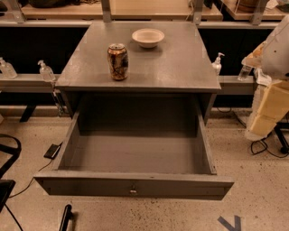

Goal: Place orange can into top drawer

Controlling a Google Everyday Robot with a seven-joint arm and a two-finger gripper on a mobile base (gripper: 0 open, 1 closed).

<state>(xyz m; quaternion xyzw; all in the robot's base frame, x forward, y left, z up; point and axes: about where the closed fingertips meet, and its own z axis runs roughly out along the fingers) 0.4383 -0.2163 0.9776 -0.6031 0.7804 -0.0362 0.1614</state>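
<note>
The top drawer (133,185) stands open, the orange can (118,62) waits at eleven o'clock on the cabinet top (180,67) — not yet grasped — and the gripper is open at the right edge of the view.

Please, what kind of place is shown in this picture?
Probably a lab or workshop: a grey metal cabinet with its top drawer open, long workbenches behind it, and pump bottles on a side shelf. The gripper is in view at the right edge.
</note>
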